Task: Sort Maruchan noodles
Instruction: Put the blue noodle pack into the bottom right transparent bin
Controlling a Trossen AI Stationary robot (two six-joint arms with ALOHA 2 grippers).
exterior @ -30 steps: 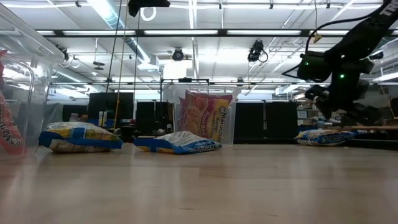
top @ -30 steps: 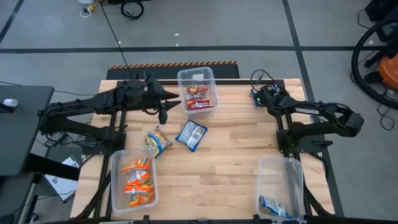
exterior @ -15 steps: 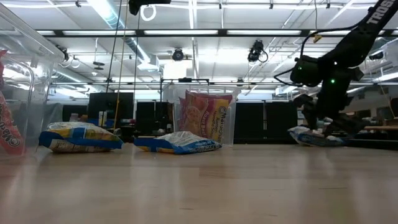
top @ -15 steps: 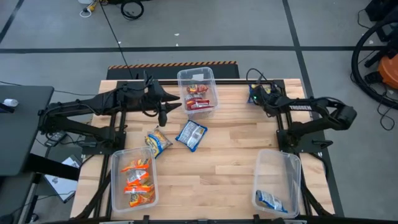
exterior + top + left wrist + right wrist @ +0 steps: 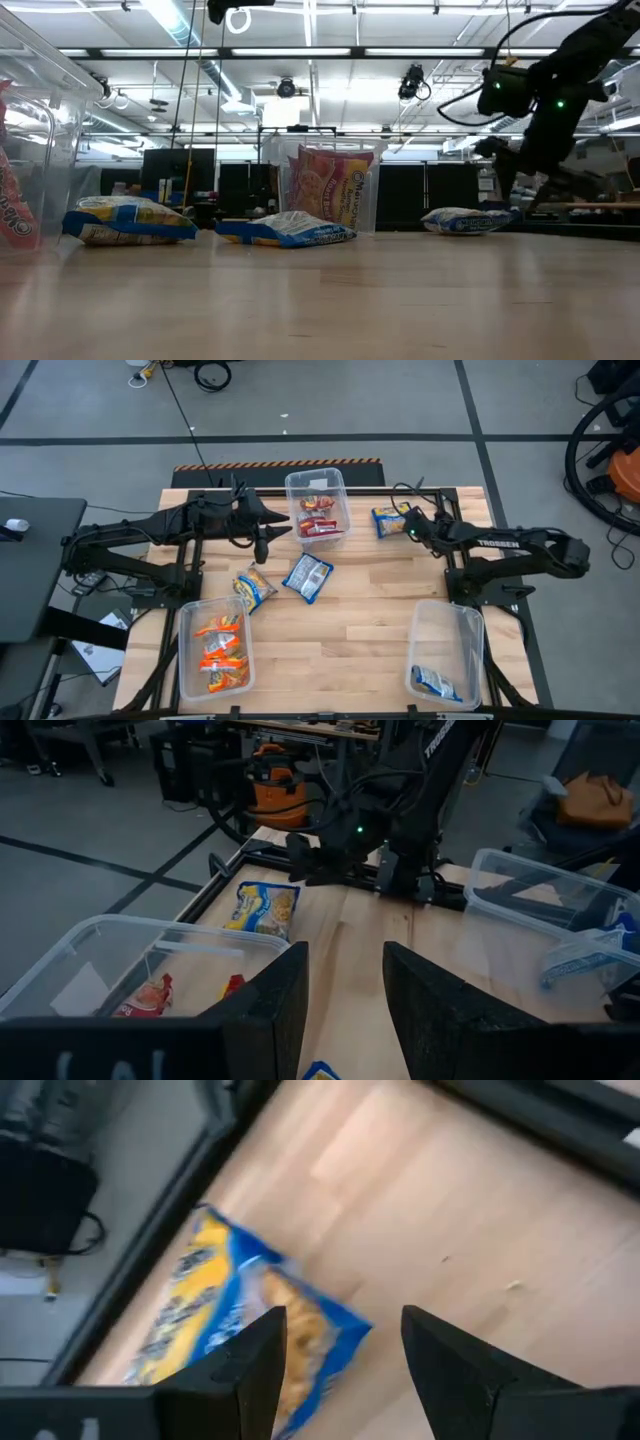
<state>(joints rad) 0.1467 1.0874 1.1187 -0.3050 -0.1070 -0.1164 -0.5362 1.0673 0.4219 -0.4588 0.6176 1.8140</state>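
packet (image 5: 388, 519) right of far bin (image 5: 318, 503), two packets (image 5: 281, 581) mid-table

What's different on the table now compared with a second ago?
A blue and yellow noodle packet now lies uncovered at the far edge, beside the right gripper, which has shifted and hangs open over it. The left gripper, both middle packets and the back and front-left bins stayed put; the front-right bin shifted slightly.

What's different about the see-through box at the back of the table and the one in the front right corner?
The back bin holds red noodle packets; the front-right bin holds one blue packet. The back bin looks well filled, the front-right bin mostly bare. Both bins sit slightly askew. Both are clear, open-topped plastic.
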